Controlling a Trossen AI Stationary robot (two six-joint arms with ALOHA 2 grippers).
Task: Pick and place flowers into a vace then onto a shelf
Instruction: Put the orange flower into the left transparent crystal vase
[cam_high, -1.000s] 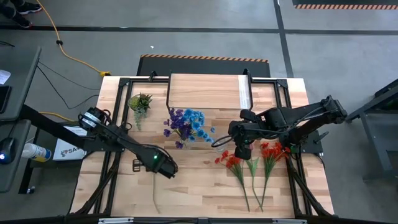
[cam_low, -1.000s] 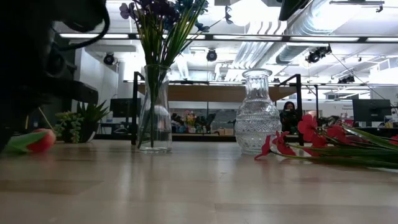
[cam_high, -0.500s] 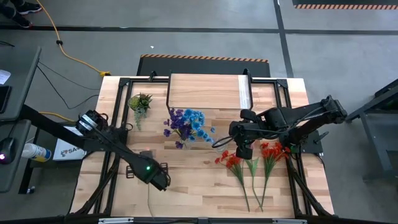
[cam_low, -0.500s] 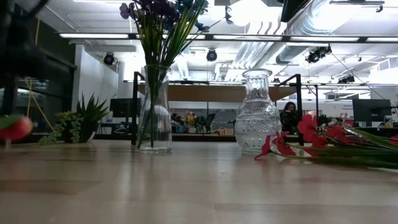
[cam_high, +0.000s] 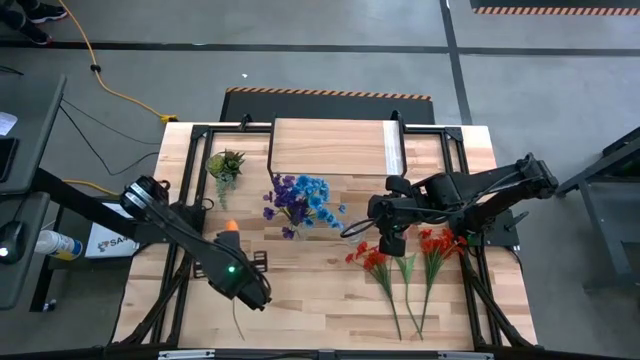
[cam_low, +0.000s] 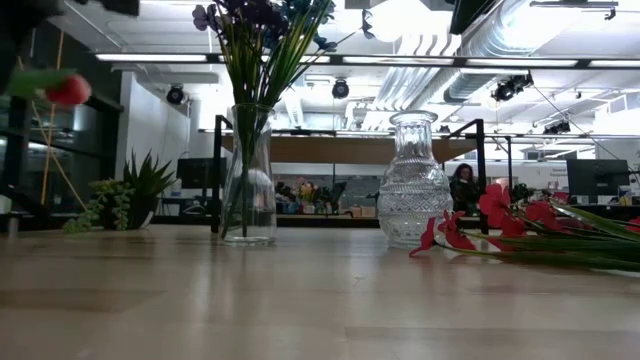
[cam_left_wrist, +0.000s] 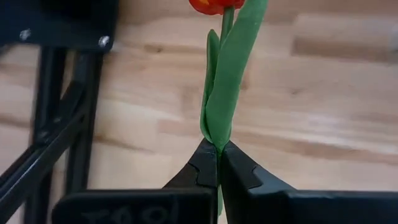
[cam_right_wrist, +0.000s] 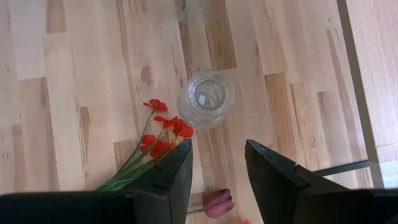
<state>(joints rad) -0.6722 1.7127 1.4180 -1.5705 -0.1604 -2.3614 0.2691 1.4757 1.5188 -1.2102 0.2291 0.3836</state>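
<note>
Blue flowers (cam_high: 300, 198) already stand in one vase (cam_low: 248, 175); left gripper (cam_high: 243, 284), jaws pinching an orange flower (cam_high: 230, 226), lifts it off the surface (cam_high: 320, 270); right gripper (cam_high: 390, 243), jaws spread, waits above the empty vase (cam_right_wrist: 206, 98); red flowers (cam_high: 400, 258) and shelf (cam_high: 330, 147) remain.

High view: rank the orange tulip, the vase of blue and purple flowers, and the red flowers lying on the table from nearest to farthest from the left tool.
1. Orange tulip: held in the shut left tool, its bloom just beyond the tool.
2. Vase of blue and purple flowers: mid-table, toward the shelf.
3. Red flowers: lying on the right side, under the right tool.
</note>
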